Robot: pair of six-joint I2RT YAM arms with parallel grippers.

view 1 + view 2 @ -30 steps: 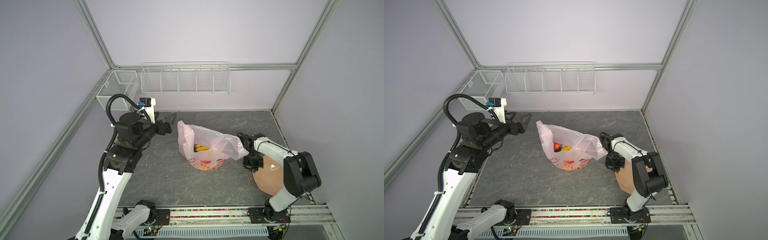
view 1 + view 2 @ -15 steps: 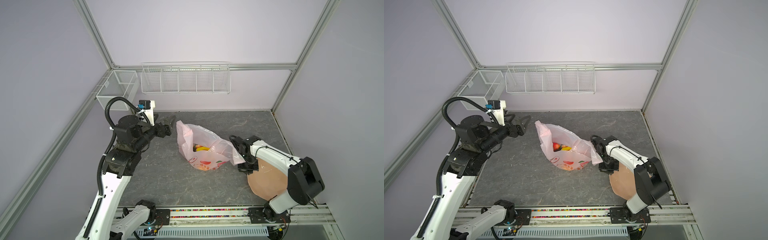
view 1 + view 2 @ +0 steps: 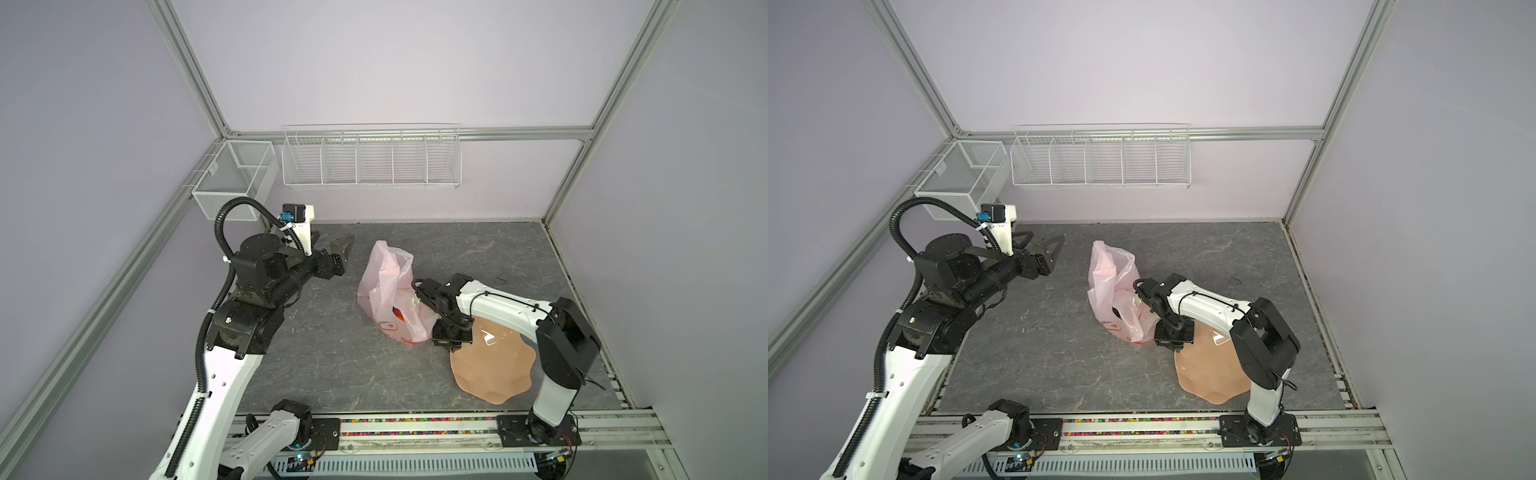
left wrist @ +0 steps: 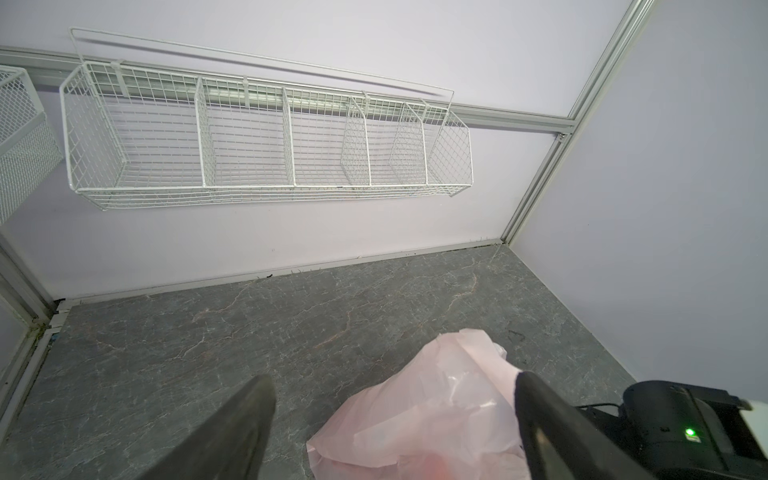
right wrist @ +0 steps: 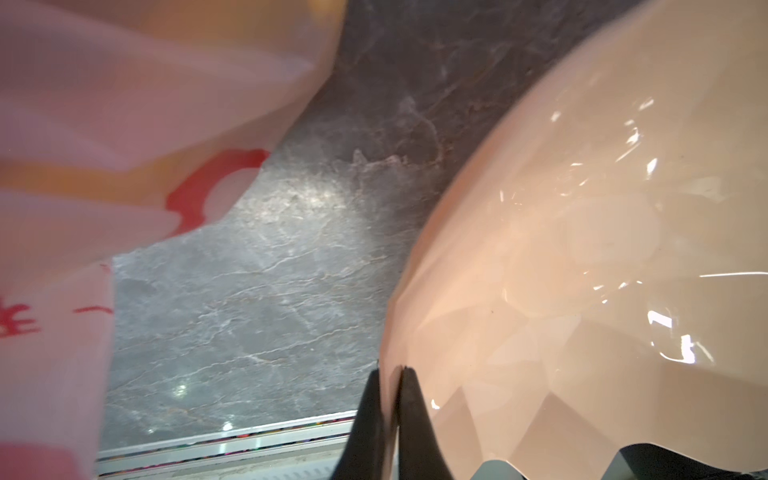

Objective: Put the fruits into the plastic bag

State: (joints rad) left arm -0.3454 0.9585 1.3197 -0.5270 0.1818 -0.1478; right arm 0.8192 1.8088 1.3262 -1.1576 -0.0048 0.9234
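Fingers (image 5: pixel 370 415) of the right gripper (image 5: pixel 388 374) are clamped on the rim of the peach plate (image 5: pixel 582 249), with nothing else between them. In both top views this plate (image 3: pixel 492 370) lies nearest the front rail and is bare. Compared with 1 second ago it has slid left across the grey table (image 3: pixel 332 365) toward the plastic bag (image 3: pixel 388 291). The wrist view shows a strip of table between the 2, so they are near but apart. Whether the gripped edge is lifted off the table I cannot tell.

The bag has changed too. Its mouth was slumped open with yellow fruit showing; now it stands taller and narrower, 1 handle loop up. The fruits (image 3: pixel 397 314) show only as orange and dark smudges through the film. None lies on the plate or the table. I judge that they are all inside and the task is nearly done, so moving the plate looks like tidying.

The right arm rises from its base at the rail to a high elbow on the right. Its forearm slopes down to the left, the wrist bends downward over the plate rim, and the wrist link leans against the bag's side.

Further back, the left gripper (image 3: pixel 1040 241) hangs above the table with its jaws spread wide and empty. It sits on a level forearm, aimed at the bag but apart from it. Behind everything, the white wire baskets (image 3: pixel 370 158) hang on the far wall.
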